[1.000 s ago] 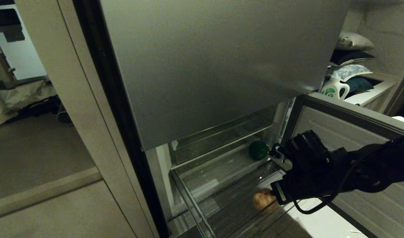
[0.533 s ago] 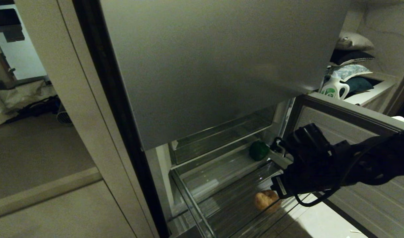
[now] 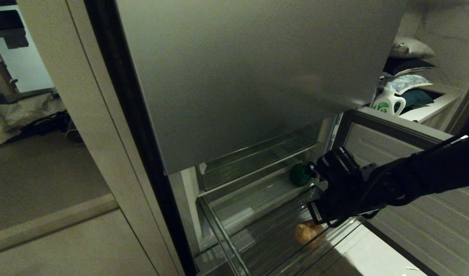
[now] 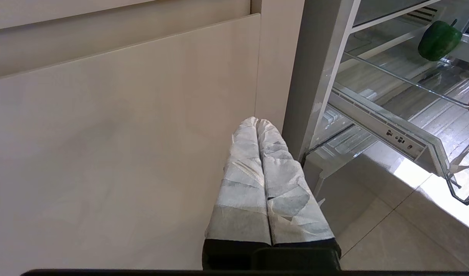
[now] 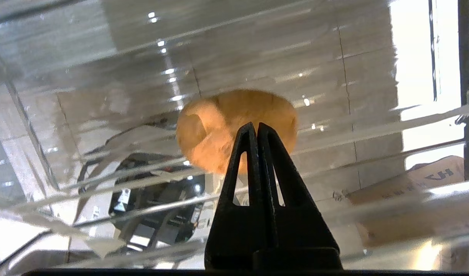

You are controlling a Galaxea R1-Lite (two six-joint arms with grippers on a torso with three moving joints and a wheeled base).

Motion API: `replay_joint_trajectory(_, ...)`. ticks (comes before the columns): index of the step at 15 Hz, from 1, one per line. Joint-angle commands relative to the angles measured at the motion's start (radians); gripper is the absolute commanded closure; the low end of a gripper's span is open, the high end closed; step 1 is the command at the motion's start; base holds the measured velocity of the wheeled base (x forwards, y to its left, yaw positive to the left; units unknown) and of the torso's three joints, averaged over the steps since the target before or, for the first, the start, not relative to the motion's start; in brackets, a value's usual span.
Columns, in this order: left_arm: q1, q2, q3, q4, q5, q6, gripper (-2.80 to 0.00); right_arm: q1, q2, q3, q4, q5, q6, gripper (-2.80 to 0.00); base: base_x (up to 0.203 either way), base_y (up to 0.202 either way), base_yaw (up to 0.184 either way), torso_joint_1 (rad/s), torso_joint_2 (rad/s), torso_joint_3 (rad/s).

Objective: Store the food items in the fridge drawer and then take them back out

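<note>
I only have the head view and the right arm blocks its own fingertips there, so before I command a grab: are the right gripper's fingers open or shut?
Observer: Shut. In the right wrist view the right gripper has both fingers pressed together, empty.
Operator: What is it aimed at?
Observer: The potato, lying on the ribbed floor of the fridge drawer just beyond the tips; I cannot tell whether they touch.
Operator: Where is the left gripper? I don't see it at all.
Observer: The left gripper is parked outside the fridge, shut, facing the beige cabinet panel.
Operator: And the green item?
Observer: The left wrist view shows a stem: a green pepper.
</note>
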Motion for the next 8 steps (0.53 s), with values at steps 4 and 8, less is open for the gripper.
replay_joint_trajectory(4,-0.001,0.001,0.000,0.000,0.000,0.000,0.00,-0.008,0.060,-0.109,0.090,0.005,-0.002,-2.80,0.000,0.000,0.000,0.000,0.00,0.000)
replay_joint_trajectory(8,0.000,0.001,0.000,0.000,0.000,0.000,0.00,-0.009,0.086,-0.213,0.211,0.056,0.003,-2.80,0.000,0.000,0.000,0.000,0.00,0.000)
